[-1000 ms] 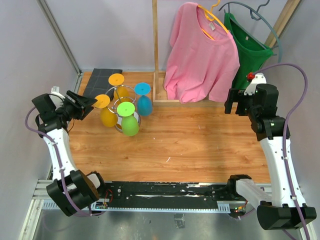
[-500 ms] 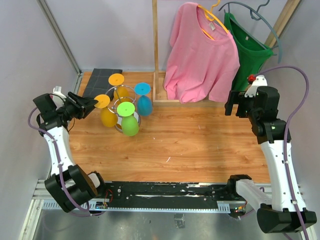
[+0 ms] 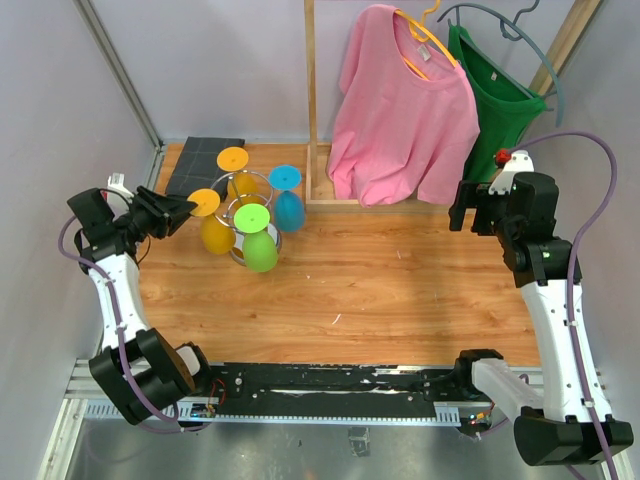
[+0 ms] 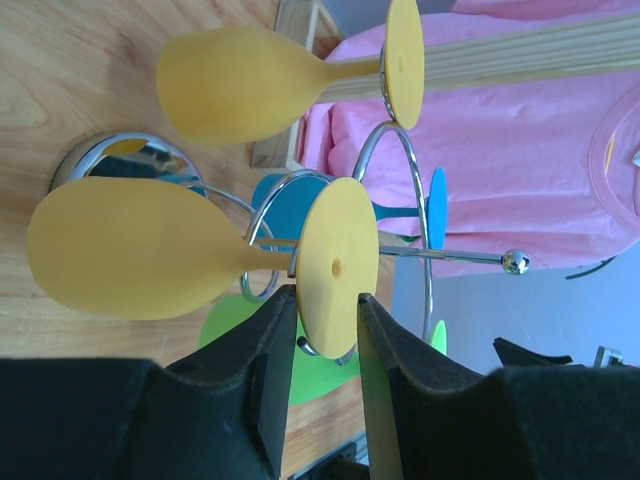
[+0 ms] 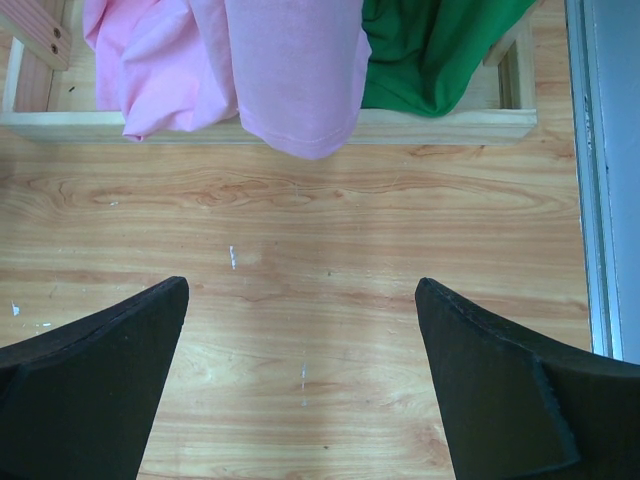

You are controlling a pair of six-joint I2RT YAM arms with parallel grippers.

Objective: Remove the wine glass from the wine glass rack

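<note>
So, where is the wine glass (image 4: 140,250) in this one? (Desk)

Hanging bowl-down on the wine glass rack (image 4: 100,165), toward the table's far left corner. It is the yellow one on the side nearest the left arm, its stem through a wire loop and its foot disc facing the left gripper (image 4: 326,305). (Photographer)

And the claw? (Desk)

Its two fingers (image 4: 270,360) straddle the lower rim of that disc, one at each face, with very little gap on either side. Whether they pinch it cannot be told. (Photographer)

How crowded is it there? (Desk)

Tight. A second yellow glass (image 4: 230,85) hangs just beside it, and a blue glass (image 4: 300,205) and a green glass (image 3: 260,250) hang on the rack's other sides. The side wall stands close behind the left arm, and a dark mat (image 3: 205,160) fills the corner behind the rack. (Photographer)

Any open room? (Desk)

Plenty to the right. The bare wood of the table (image 3: 400,280) runs clear from the rack to the right arm. The right gripper (image 5: 300,290) hangs over those boards with its jaws spread wide and nothing between them. It is just short of the base rail of the wooden clothes rack (image 5: 270,125), under the hems of a pink shirt (image 5: 290,70) and a green shirt (image 5: 440,50). The table's right edge is close by. (Photographer)
</note>
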